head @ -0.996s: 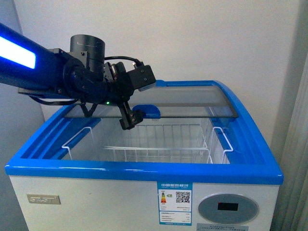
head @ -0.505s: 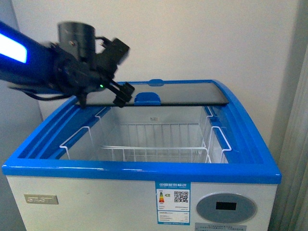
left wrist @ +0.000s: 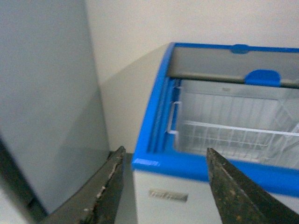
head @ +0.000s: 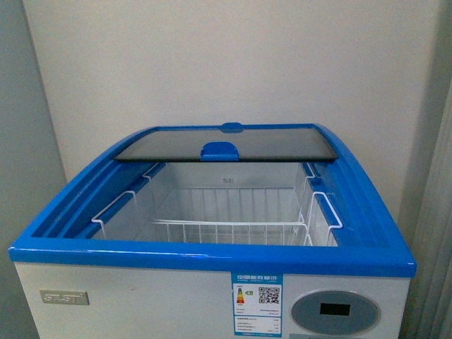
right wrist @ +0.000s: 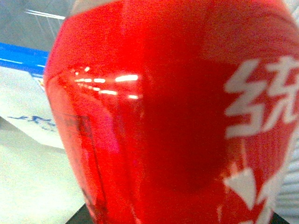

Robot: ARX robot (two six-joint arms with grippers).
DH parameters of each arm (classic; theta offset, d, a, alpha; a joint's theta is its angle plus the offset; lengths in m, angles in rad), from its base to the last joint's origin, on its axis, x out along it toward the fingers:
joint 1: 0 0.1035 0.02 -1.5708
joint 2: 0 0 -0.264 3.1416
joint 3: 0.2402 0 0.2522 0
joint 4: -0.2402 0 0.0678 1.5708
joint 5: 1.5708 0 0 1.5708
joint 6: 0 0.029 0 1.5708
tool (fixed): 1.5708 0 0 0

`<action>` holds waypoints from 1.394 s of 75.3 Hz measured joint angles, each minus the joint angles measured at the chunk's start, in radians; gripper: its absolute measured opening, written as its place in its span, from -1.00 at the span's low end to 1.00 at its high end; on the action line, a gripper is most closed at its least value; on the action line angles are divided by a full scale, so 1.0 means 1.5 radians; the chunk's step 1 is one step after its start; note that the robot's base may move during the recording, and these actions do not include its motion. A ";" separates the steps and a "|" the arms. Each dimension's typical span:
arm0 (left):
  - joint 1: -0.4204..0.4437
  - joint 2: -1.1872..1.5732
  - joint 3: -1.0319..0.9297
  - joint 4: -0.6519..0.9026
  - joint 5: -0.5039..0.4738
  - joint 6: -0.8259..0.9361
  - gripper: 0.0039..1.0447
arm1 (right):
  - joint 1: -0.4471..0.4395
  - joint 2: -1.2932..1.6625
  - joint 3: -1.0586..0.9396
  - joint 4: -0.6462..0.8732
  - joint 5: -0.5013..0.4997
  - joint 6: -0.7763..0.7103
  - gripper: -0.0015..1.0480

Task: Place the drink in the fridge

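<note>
The fridge [head: 212,253] stands open (baskets [head: 226,227] bare); the left claw [left wrist: 164,150] gapes empty. The drink [right wrist: 177,116] isn't inside yet, and I cannot tell the right claw's grip.

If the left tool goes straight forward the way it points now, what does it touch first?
Most likely the fridge: the open left tool aims at the front left corner of its blue rim. Depth is unclear, but nothing shows in between.
</note>
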 joint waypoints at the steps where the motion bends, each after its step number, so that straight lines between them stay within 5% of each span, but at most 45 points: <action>1: 0.000 -0.007 -0.006 0.000 0.003 0.000 -0.28 | 0.013 0.025 0.015 0.016 -0.003 -0.015 -0.33; 19: 0.000 -0.083 -0.068 -0.010 0.008 -0.002 -0.97 | 0.136 0.292 0.197 0.030 -0.039 -0.275 -0.33; 40: 0.000 -0.163 -0.111 -0.047 0.008 -0.003 -0.96 | 0.197 0.666 0.524 -0.025 0.013 -0.557 -0.33; 75: 0.000 -0.275 -0.156 -0.104 0.008 -0.003 -0.96 | 0.237 0.936 0.737 -0.036 -0.039 -0.613 -0.33; 105: 0.000 -0.361 -0.162 -0.182 0.008 -0.004 -0.96 | 0.226 1.176 1.040 -0.132 -0.007 -0.592 -0.33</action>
